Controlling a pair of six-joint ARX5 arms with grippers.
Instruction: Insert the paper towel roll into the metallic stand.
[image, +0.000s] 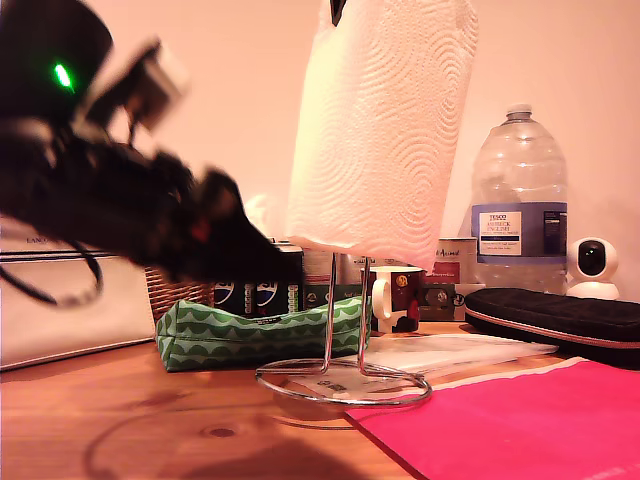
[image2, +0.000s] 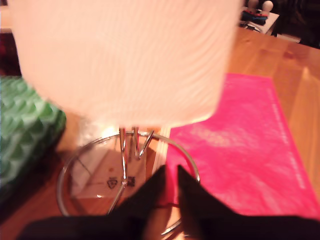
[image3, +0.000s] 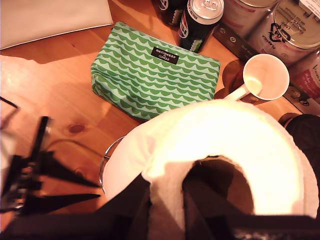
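White, swirl-embossed paper forms the paper towel roll (image: 380, 125), which is held above the desk (image: 130, 420) with its lower end well above the ring base of the metallic stand (image: 345, 375). In the exterior view the stand's upright loop is seen to enter the roll from below, so the roll appears partly threaded.

My second gripper (image3: 167, 200), the end effector on that arm, is clamped on the roll's top wall, one finger inside the core and one outside. My first gripper (image2: 170, 182) is held low near the stand's ring, with its fingers nearly together and nothing between them; in the exterior view it is blurred.

A likely fault: the roll looks tilted, so the core could snag on the loop and the light stand could be dragged or tipped. The thin paper wall could also tear under the grip.

Of containers, a white mug (image3: 265, 77) is seen to be empty, a drink can (image3: 200, 20) is sealed, and a large clear bottle (image: 518, 195) stands behind.
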